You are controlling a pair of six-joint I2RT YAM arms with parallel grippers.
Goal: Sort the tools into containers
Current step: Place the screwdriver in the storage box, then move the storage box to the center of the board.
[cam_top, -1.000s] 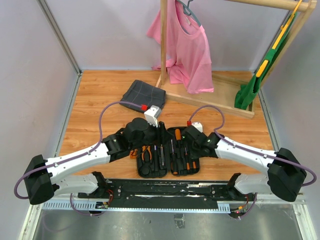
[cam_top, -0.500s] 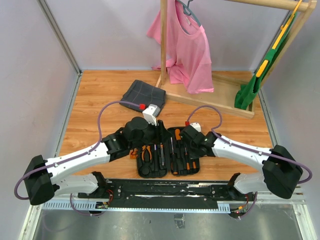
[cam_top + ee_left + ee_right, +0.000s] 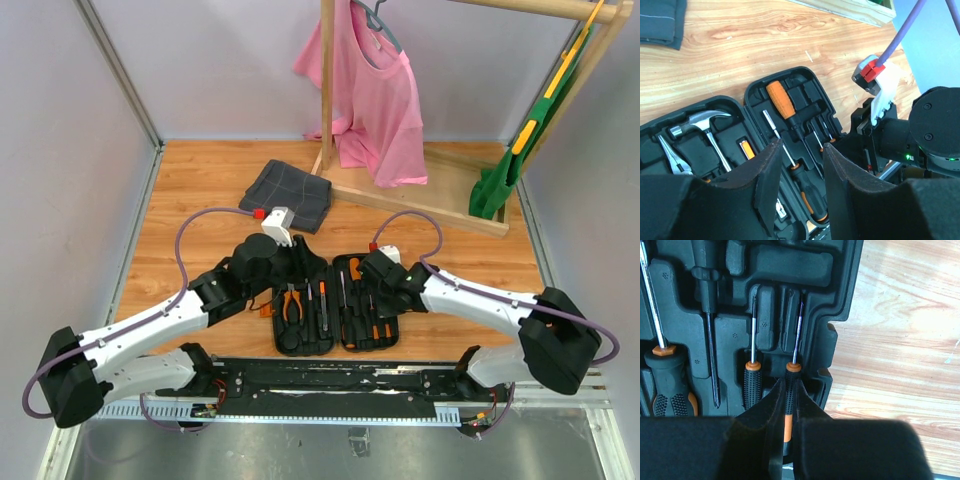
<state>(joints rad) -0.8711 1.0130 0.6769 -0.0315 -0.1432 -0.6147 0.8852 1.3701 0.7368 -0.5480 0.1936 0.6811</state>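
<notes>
The black tool case [image 3: 338, 262] lies open near the table's front. Pliers [image 3: 292, 303] and a hammer [image 3: 700, 122] sit in its left half, and several screwdrivers [image 3: 368, 318] sit in its right half. My right gripper [image 3: 789, 385] is over the right half's outer edge. It is shut on the handle of a slim screwdriver [image 3: 793, 367] that lies in the outermost slot; a second slim screwdriver [image 3: 753, 366] lies beside it. My left gripper [image 3: 800, 150] is open and empty above the back edge of the case's left half.
A dark grey checked cloth [image 3: 288, 188] lies behind the case. A wooden clothes rack base [image 3: 425, 203] with a pink shirt [image 3: 378, 100] and a green garment [image 3: 498, 185] stands at the back right. Bare wood [image 3: 900, 340] lies right of the case.
My left arm has moved a little to the left. My right gripper is still over the case's right half.
</notes>
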